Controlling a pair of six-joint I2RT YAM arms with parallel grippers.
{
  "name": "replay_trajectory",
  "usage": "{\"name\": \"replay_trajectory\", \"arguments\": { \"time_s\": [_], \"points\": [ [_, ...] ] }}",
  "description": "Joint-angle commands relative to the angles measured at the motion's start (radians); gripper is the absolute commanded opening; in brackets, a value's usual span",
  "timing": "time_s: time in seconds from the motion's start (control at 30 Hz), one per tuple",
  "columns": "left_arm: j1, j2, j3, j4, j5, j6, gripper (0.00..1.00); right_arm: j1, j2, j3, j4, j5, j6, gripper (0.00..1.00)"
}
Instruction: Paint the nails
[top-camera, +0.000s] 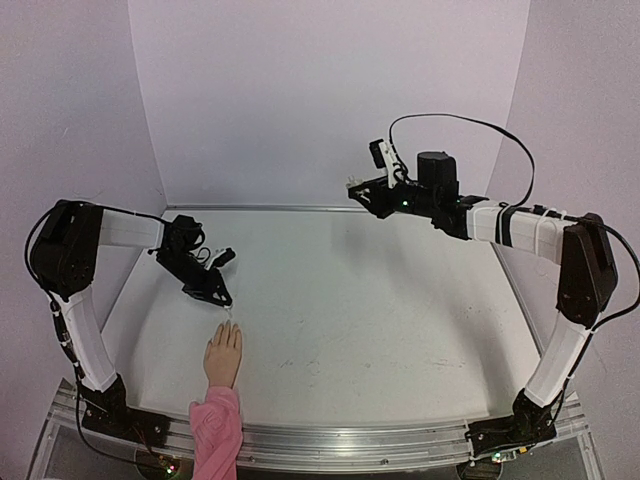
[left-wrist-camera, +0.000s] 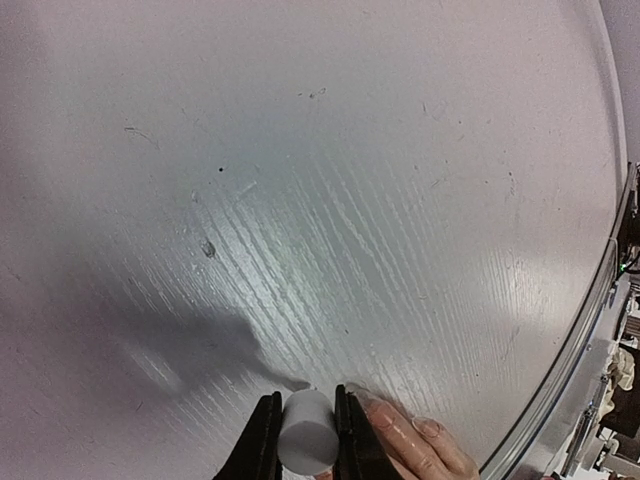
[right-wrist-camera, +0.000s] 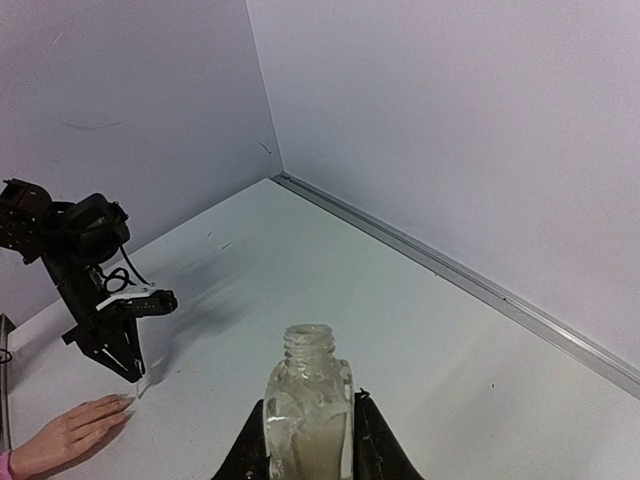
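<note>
Our left end effector is pinching a small white cylindrical cap between its two black fingers, closed down to the cap's width. We are seeing it hanging low over the near-left part of the white desk. We are finding the flesh-coloured mannequin hand lying flat on the desk just beside that end effector, palm down, with its digits pointing away from the arm bases and its pink fabric sleeve running back over the desk's near edge. We are making out the nails only as faint glossy ovals at the fingertips, barely differing from the skin. In the left wrist view one fingertip is sitting right beside the outer face of one of the end effector's fingers. From the right wrist view we are seeing a thin pale tip sticking down from under the left end effector toward the desk, just off the mannequin fingertips, and we cannot tell whether it is touching a nail or the desk. Our right end effector is gripping a clear glass bottle, squeezed shut on its lower body. That bottle is standing upright in the grip with its threaded neck open at the top, and a pale fill is showing through its lower part. We are seeing that arm raised above the far-right part of the desk, near the back wall, well apart from the mannequin hand.
</note>
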Motion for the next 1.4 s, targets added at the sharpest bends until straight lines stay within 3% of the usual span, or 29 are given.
{"name": "replay_trajectory", "arguments": {
  "time_s": [0.0,0.3,1.37],
  "points": [
    [0.005,-0.077,0.031,-0.010,-0.014,0.020,0.00,-0.004,-0.004,0.033,0.064,-0.027,0.002,0.00],
    [0.005,-0.148,-0.045,-0.042,-0.017,0.013,0.00,-0.003,-0.029,-0.005,0.074,-0.026,0.006,0.00],
    [0.004,-0.062,-0.037,0.004,0.010,0.013,0.00,-0.004,-0.033,-0.010,0.081,-0.027,0.014,0.00]
  ]
}}
